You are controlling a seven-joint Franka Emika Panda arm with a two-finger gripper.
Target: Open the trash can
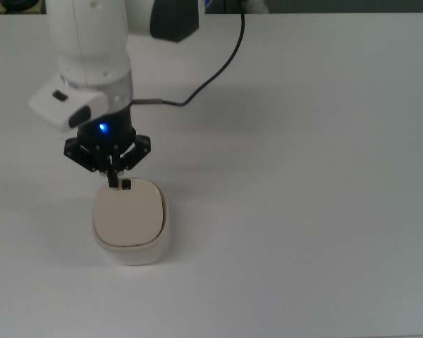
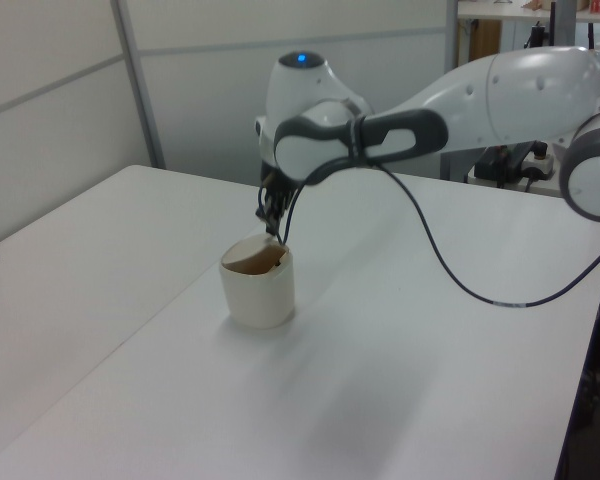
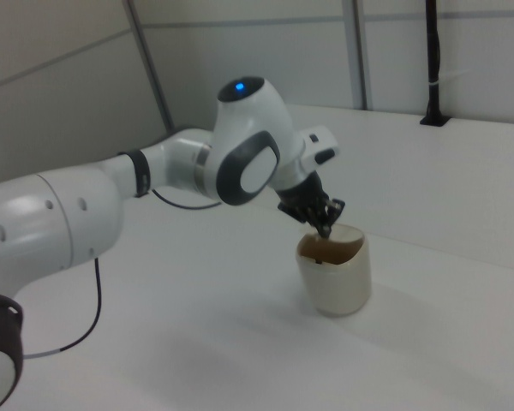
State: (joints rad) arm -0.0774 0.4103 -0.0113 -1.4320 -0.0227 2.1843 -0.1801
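Lifting my gripper [image 1: 113,180], fingers pinched together, at the left of the top view, I am rising from beside the black button [image 1: 126,185] on the trash can [image 1: 130,224] after a press.

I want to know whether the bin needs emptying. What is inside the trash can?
The trash can shows only a dark brown area at its mouth in the side views, seemingly its inside under the tilted lid. The inside is partly covered; contents cannot be seen.

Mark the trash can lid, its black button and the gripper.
trash can lid [image 1: 127,217], top view, centre of beige lid
black button [image 1: 126,184], top view, on the button
gripper [image 1: 113,181], top view, at the fingertips
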